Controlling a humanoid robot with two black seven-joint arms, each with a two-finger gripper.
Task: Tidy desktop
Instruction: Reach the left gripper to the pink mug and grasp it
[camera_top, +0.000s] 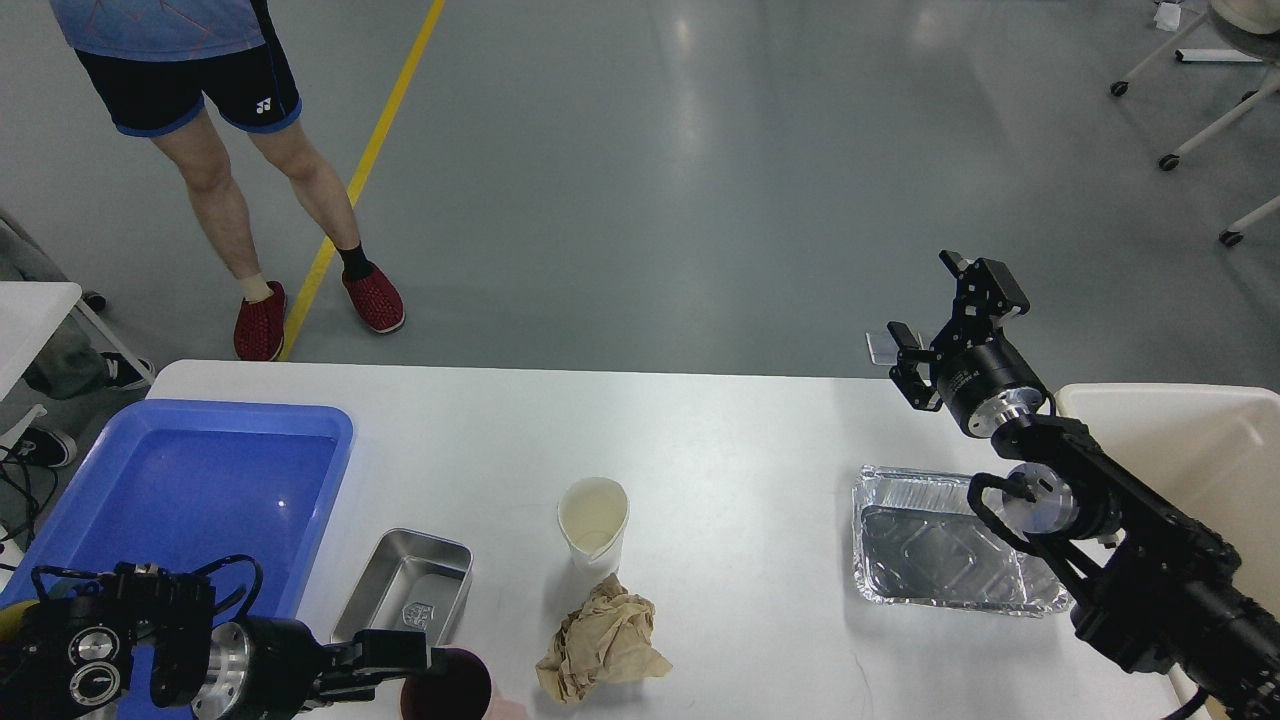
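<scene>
The white desktop (720, 440) bears a steel container (408, 590), a white paper cup (594, 518), a crumpled brown paper (603, 642), a dark red cup (447, 692) at the bottom edge and a foil tray (945, 545). My left gripper (400, 668) is low at the bottom left. Its fingers stand apart, and the upper finger reaches the dark red cup's left rim. I cannot tell if it touches the cup. My right gripper (920, 295) is open and empty, raised over the table's far right edge, behind the foil tray.
A blue plastic tray (60, 500) lies at the left end. A beige bin (1215, 440) stands off the right end. A person (230, 150) stands on the floor beyond the far left corner. A small white table (30, 310) is at the far left.
</scene>
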